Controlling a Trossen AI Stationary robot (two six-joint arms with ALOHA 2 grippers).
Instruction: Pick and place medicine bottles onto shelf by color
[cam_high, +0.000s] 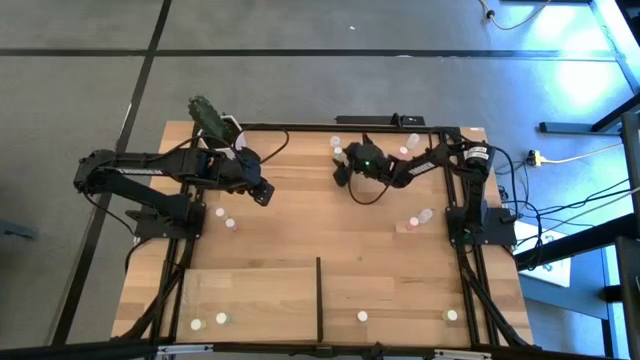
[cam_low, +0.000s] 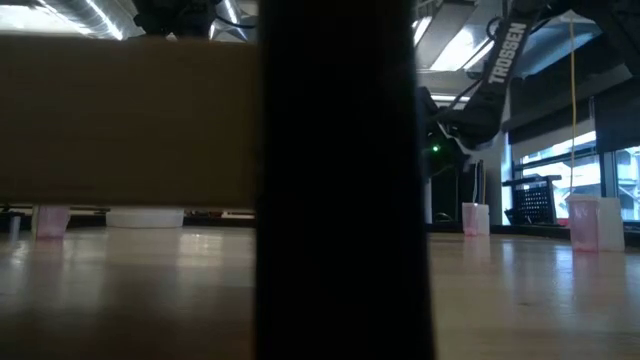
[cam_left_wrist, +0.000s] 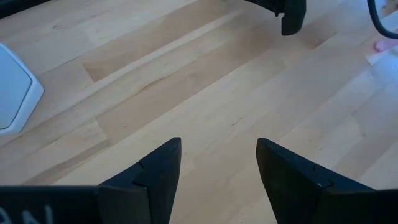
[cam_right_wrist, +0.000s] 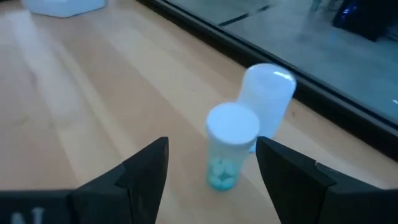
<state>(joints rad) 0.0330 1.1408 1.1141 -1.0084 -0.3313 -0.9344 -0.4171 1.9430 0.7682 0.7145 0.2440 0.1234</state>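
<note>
A green-tinted medicine bottle (cam_right_wrist: 225, 152) with a white cap stands upright on the tabletop near the far edge. A second, paler bottle (cam_right_wrist: 267, 93) is just behind it. My right gripper (cam_right_wrist: 212, 142) (cam_high: 341, 172) is open, one finger on each side of the green bottle, with a gap showing on both sides. My left gripper (cam_left_wrist: 219, 142) (cam_high: 263, 192) hangs open above bare wood at the table's left. The shelf (cam_high: 250, 295) lies along the near edge with a black divider (cam_high: 319, 298). A few bottles (cam_high: 221, 319) (cam_high: 363, 316) (cam_high: 452, 315) stand on it.
A cactus in a white pot (cam_high: 212, 118) stands at the far left corner. Loose bottles (cam_high: 226, 218) stand in pairs near the left arm, near the right arm (cam_high: 419, 219) and at the far right (cam_high: 409, 145). The low view is largely blocked by the divider (cam_low: 340, 180).
</note>
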